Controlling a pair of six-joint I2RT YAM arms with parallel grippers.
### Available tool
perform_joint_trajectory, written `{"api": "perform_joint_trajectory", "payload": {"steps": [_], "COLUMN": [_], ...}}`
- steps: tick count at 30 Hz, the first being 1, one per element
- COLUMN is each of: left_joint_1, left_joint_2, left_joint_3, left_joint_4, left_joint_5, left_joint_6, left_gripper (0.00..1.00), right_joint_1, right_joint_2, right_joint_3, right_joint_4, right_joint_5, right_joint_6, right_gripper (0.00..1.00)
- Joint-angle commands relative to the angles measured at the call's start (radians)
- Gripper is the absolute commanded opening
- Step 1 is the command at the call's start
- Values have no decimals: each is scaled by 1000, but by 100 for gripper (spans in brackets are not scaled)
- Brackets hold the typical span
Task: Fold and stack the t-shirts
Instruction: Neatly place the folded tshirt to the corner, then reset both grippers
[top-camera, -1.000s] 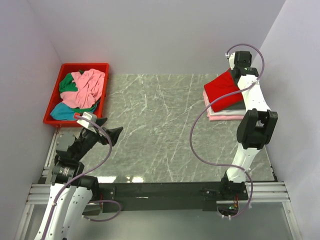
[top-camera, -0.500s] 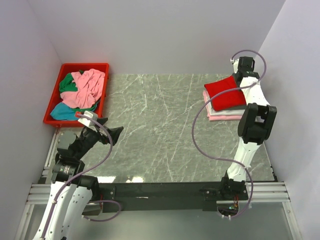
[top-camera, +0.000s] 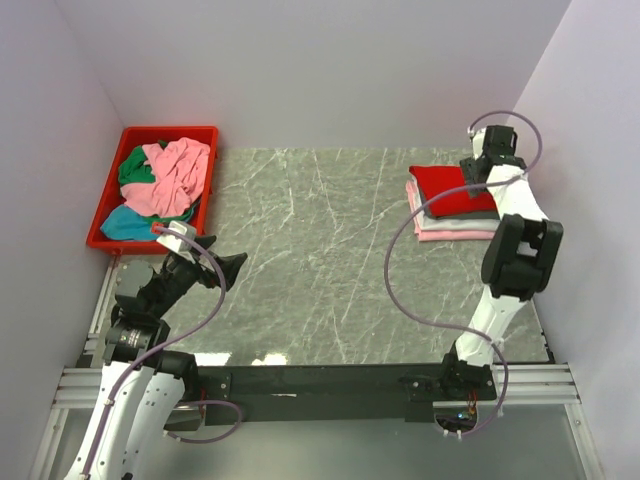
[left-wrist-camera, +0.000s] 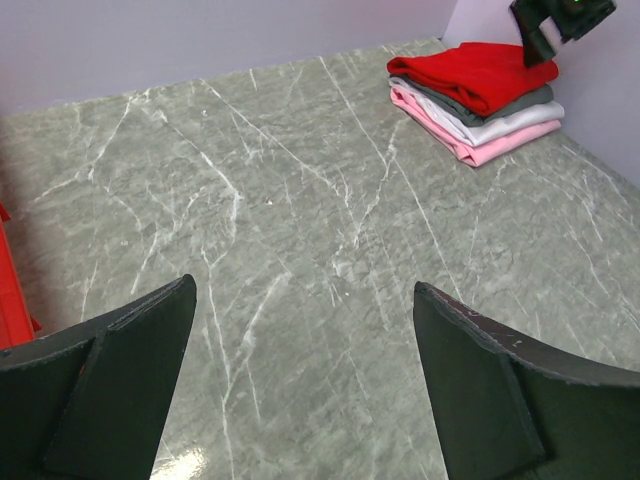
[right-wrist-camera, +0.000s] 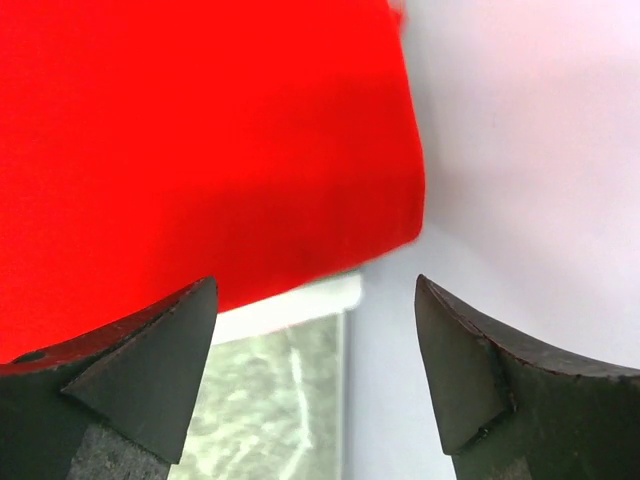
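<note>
One red t-shirt (right-wrist-camera: 200, 130) lies beneath right end effector (right-wrist-camera: 312, 300).

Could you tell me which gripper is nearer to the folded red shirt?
Right. The right gripper hovers open at the right edge of the red shirt; the left gripper is across the table, near the bin.

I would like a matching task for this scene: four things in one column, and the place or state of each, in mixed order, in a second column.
Things:
1. red shirt
2. pink folded shirt
3. bin
4. left gripper

Place or state:
a. holds crumpled shirts
b. open, over bare table
c. top of stack
d. bottom of stack

Pairs: 1-c, 2-d, 3-a, 4-b.
</note>
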Motion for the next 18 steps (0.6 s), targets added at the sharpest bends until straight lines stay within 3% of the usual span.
{"api": "perform_joint_trajectory", "payload": {"steps": [1, 8, 11, 15, 17, 18], "left_joint_1": [0, 0, 2, 2, 2, 2], "left_joint_2": [0, -11, 12, 122, 167, 188], "left_joint_3": [0, 7, 28, 118, 155, 189], "left_joint_4": [40, 29, 9, -81, -118, -147], "left_joint_5": [15, -43, -129, -317, -373, -391], "left_joint_6": [-8, -30, -79, -191, -254, -266], "left_gripper": [95, 96, 100, 99, 100, 99], "right_joint_1": [-2, 1, 3, 9, 8, 6], "right_joint_2": [-180, -392, -507, -686, -810, -849], "right_joint_3": [-13, -203, -329, -527, -591, -648], "right_joint_4": [-21, -46, -2, 112, 220, 259], "right_joint_5": [-264, -778, -916, -870, -778, -651], "right_joint_6": [34, 8, 7, 72, 125, 215], "right_gripper": [86, 88, 88, 89, 89, 90]}}
